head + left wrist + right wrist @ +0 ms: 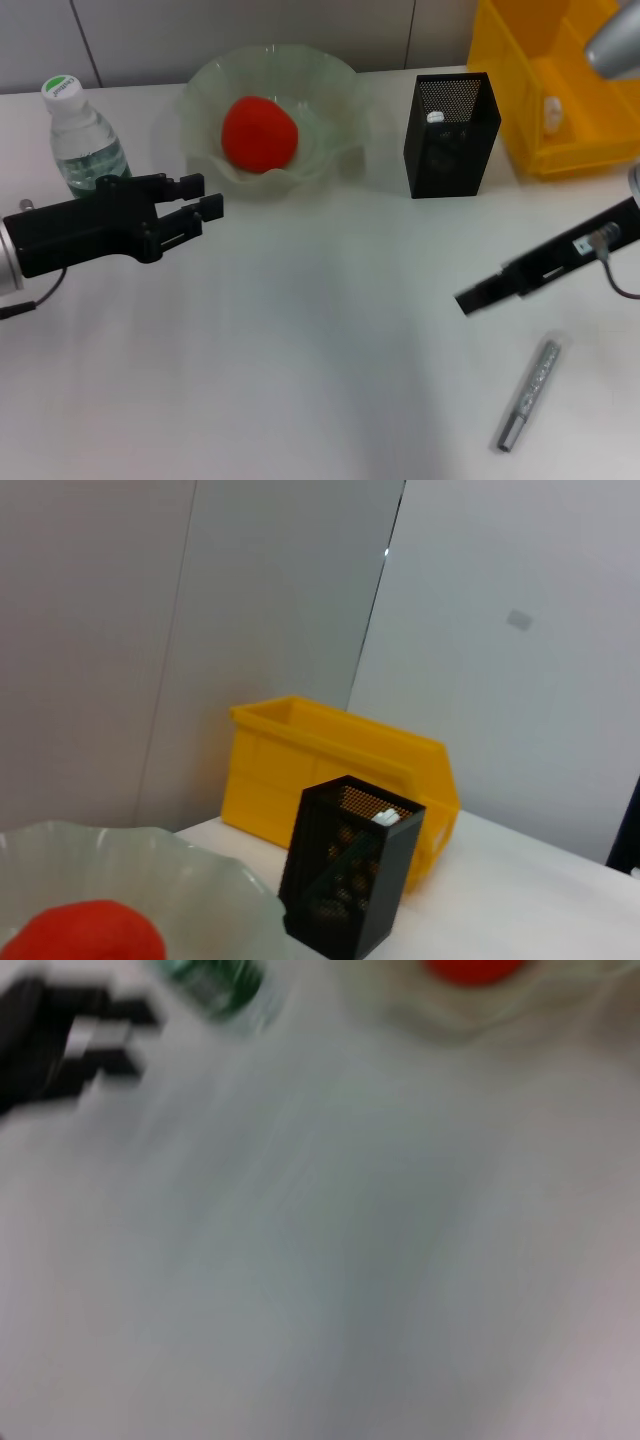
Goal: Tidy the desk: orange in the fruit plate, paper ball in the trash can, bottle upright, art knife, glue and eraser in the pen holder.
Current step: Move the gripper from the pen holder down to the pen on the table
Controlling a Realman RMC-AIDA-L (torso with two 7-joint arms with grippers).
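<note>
Here the left end effector (205, 207) hangs well above the white tabletop (300, 350), black fingers a little spread, holding nothing, beside the upright clear plastic bottle (82, 135). The right end effector (468, 299) hovers near the silver art knife (529, 396); I cannot tell its fingers. The round orange (259, 133) sits in the pale glass fruit plate (330, 90), left of the black mesh pen holder (449, 134).

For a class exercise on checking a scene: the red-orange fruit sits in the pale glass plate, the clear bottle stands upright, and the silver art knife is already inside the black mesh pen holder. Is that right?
Not quite. The silver art knife lies on the white desk, near the right gripper, not in the black mesh pen holder; the head view shows it. The red-orange fruit is in the pale glass plate, and the clear bottle stands upright.
</note>
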